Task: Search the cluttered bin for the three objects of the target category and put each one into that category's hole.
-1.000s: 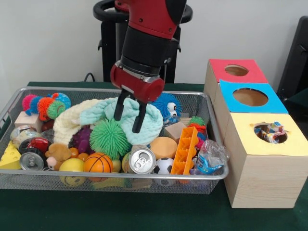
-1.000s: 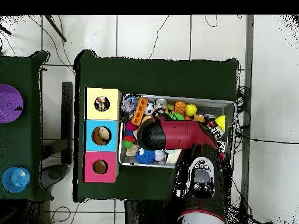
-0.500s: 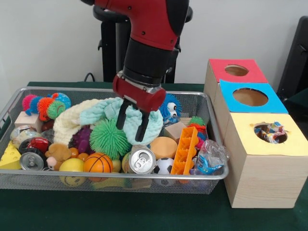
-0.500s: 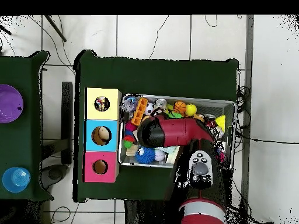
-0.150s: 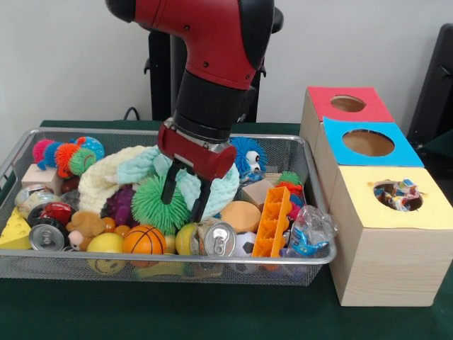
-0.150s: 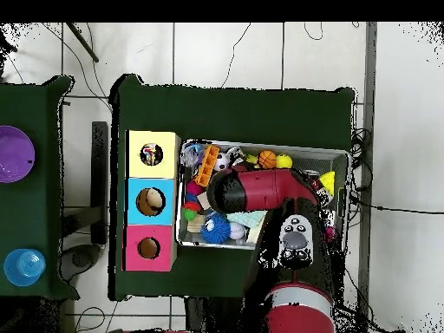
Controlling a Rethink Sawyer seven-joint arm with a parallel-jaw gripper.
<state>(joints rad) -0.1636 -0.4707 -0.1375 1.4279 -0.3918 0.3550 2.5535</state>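
Although the target category is not stated, we judge the green spiky ball to be the object sought: the gripper [image 5: 183,199] hangs above it, fingers apart and empty, one tip brushing it, the other just over the can's top edge. Lying on its side at about six o'clock in the wire bin [image 5: 297,256], the can shows its pull-tab lid toward the front rim; it is smooth, rigid metal, cylindrical, and likely to roll under a poor grip. We note soft surroundings: a pale knitted cloth [image 5: 212,180] behind the fingers, rubbery spiked balls, a small basketball [image 5: 144,239] at seven o'clock, a ridged orange plastic block [image 5: 272,221] at four o'clock. Three wooden boxes stand outside the bin at three o'clock, topped red, blue and yellow; the yellow hole [image 5: 397,195] already holds crumpled wrapping.
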